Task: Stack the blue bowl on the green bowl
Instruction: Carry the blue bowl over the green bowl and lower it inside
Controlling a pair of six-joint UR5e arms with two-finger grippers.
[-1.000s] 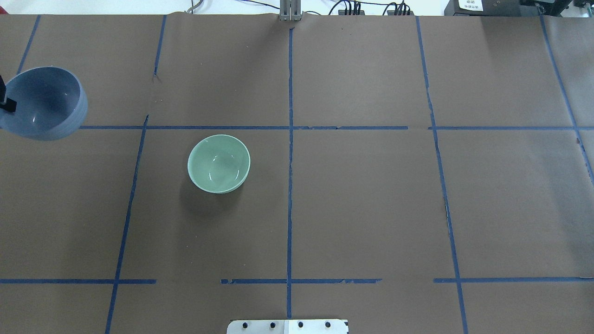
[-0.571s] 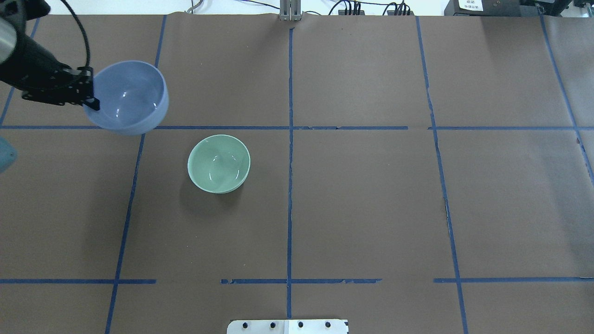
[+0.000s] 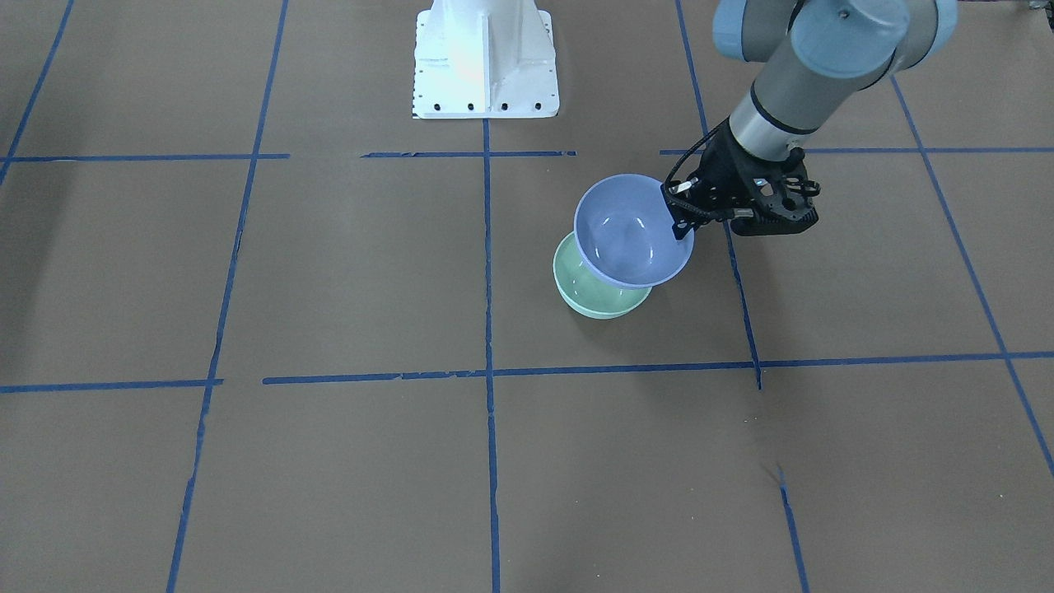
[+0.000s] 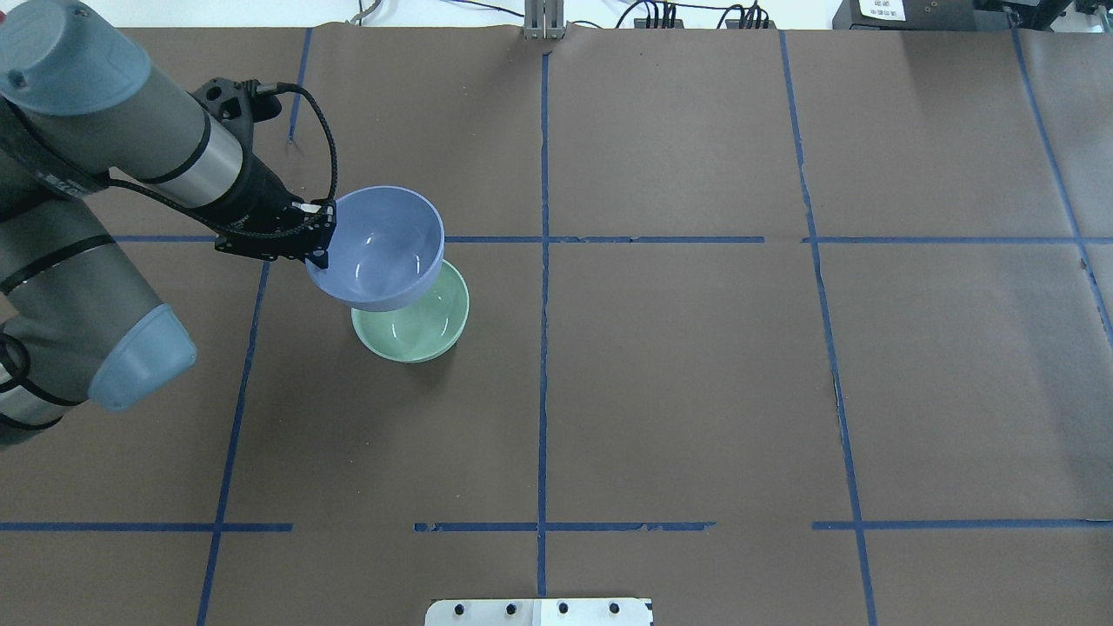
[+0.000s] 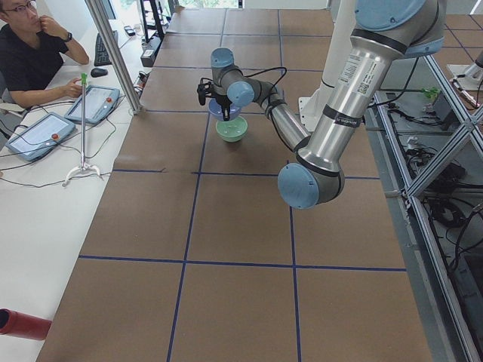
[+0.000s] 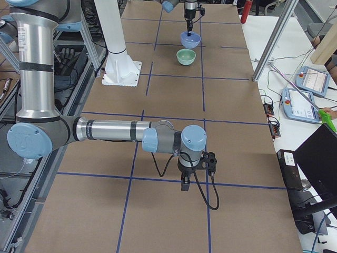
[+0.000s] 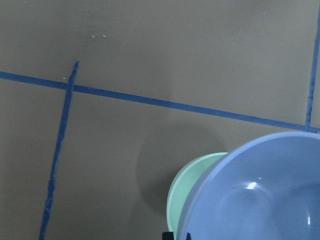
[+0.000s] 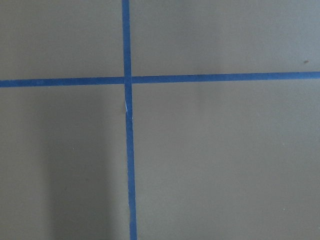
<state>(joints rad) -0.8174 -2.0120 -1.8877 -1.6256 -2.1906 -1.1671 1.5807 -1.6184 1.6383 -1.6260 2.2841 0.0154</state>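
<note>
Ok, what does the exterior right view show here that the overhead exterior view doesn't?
Only exterior right: the right end effector, hanging well above the table far from the bowls, and the blue bowl seemingly raised clear of the green bowl. Only overhead exterior: the left end effector pinching the blue bowl's rim, and that bowl covering just part of the green one, off-centre. Both: the two bowls and the left arm holding the blue one.

In my left gripper [image 4: 323, 258], matt black, the blue bowl [image 4: 387, 252] is glossy & smooth w/ bright highlights, maybe ceramic. The green bowl [image 4: 424, 329]: same gloss. The table cover [image 4: 696, 391] is matt brown paper, creased; the tape [image 4: 542, 391] blue, ragged-edged.
</note>
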